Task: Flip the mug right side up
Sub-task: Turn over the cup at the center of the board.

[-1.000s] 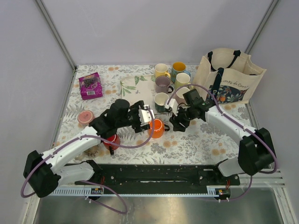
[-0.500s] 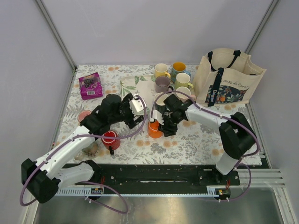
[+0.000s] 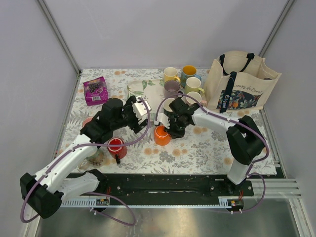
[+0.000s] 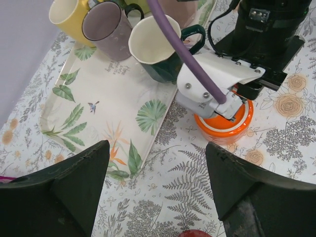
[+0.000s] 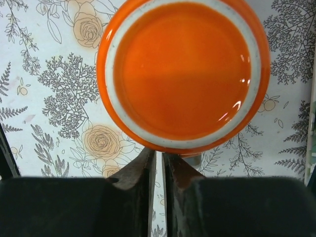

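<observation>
The mug (image 3: 87, 120), salmon-pink, shows only as a sliver at the left of the table, mostly hidden behind my left arm. My left gripper (image 3: 140, 110) hangs above the cloth right of it, open and empty (image 4: 157, 150). An orange mug (image 3: 161, 136) stands upside down in the middle, its base (image 5: 182, 69) facing up. My right gripper (image 3: 171, 129) is at its right side, fingers (image 5: 143, 170) pressed nearly together at the rim, where the handle sticks out, shut on that handle. In the left wrist view the orange mug (image 4: 224, 126) sits under the right wrist.
A leaf-print tray (image 3: 143, 91) lies behind, with a dark green mug (image 4: 158, 49), a mauve mug (image 3: 172, 88) and yellow mugs by it. A red mug (image 3: 116, 147) stands near my left arm. A tote bag (image 3: 242, 81) is back right, a purple packet (image 3: 95, 90) back left.
My right gripper moved left to the orange mug and shut at its handle side. My left arm drew back and to the left, away from the orange mug, still open.
</observation>
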